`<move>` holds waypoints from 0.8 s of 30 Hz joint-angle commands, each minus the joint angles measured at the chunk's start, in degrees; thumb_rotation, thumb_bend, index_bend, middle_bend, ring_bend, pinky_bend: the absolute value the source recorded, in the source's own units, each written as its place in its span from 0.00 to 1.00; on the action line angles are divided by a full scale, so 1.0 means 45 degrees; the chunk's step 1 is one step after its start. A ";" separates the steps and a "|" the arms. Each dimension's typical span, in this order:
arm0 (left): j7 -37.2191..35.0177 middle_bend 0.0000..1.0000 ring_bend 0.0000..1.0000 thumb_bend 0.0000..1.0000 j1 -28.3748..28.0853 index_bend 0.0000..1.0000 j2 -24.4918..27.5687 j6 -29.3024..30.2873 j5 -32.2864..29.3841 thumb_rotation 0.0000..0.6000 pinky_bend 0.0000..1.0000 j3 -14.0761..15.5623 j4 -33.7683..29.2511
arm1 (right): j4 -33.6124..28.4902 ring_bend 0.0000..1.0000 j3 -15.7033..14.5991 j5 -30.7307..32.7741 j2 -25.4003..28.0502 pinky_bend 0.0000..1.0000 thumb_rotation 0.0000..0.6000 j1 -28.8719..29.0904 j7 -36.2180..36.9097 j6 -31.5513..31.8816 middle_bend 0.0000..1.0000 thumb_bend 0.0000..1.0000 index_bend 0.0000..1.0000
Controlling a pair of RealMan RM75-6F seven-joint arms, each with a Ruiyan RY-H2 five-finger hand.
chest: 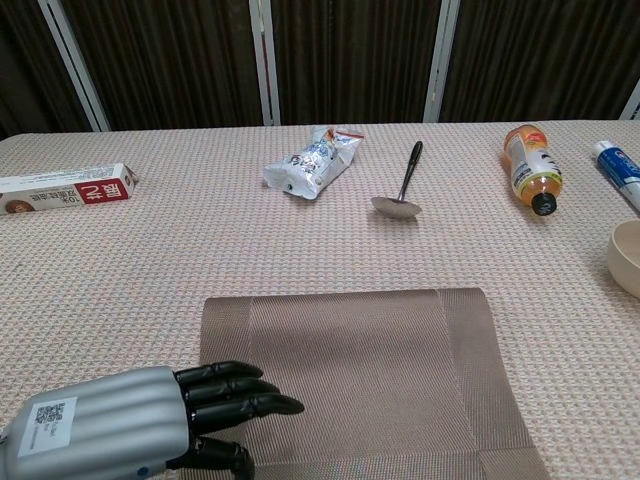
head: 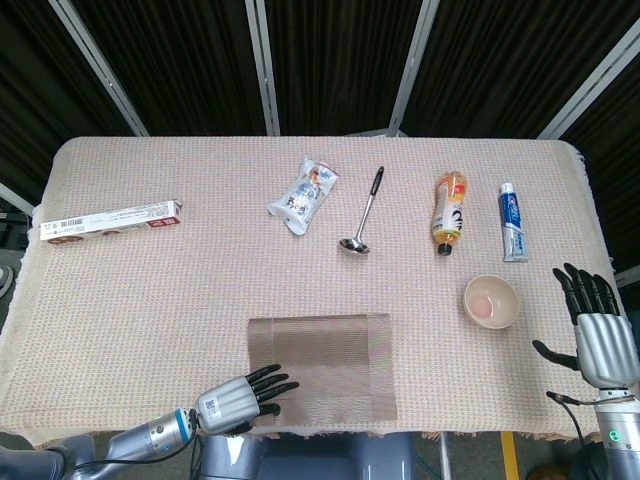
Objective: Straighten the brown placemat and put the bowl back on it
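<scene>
The brown placemat [head: 322, 365] [chest: 355, 375] lies flat near the table's front edge, its sides about square to that edge. My left hand [head: 238, 399] [chest: 140, 423] rests at the mat's front left corner, its dark fingers [chest: 240, 392] stretched out over the mat, holding nothing. The small cream bowl [head: 490, 301] [chest: 627, 256] stands on the tablecloth to the right of the mat, apart from it. My right hand [head: 597, 335] hovers off the table's right edge beside the bowl, fingers spread, empty; the chest view does not show it.
Along the back of the table lie a long red and white box [head: 110, 221], a snack packet [head: 304, 194], a metal ladle [head: 365, 214], an orange drink bottle [head: 449, 212] and a toothpaste tube [head: 512, 221]. Bare tablecloth [head: 170, 300] separates them from the mat.
</scene>
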 commanded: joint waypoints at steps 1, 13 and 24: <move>-0.0057 0.00 0.00 0.25 -0.0041 0.36 0.0003 0.0018 -0.0040 1.00 0.00 -0.0029 -0.0093 | -0.0002 0.00 0.0006 -0.0006 -0.0004 0.00 1.00 0.0000 -0.0017 -0.0005 0.00 0.00 0.00; -0.0063 0.00 0.00 0.25 -0.0145 0.36 -0.0041 -0.0120 -0.0222 1.00 0.00 -0.0039 -0.0214 | -0.0015 0.00 0.0032 -0.0039 0.0016 0.00 1.00 -0.0018 -0.0023 -0.0002 0.00 0.00 0.00; 0.0162 0.00 0.00 0.27 -0.0150 0.36 -0.0127 -0.0290 -0.0464 1.00 0.00 -0.0134 -0.0038 | -0.0027 0.00 0.0047 -0.0099 0.0034 0.00 1.00 -0.0040 0.0003 0.0041 0.00 0.00 0.00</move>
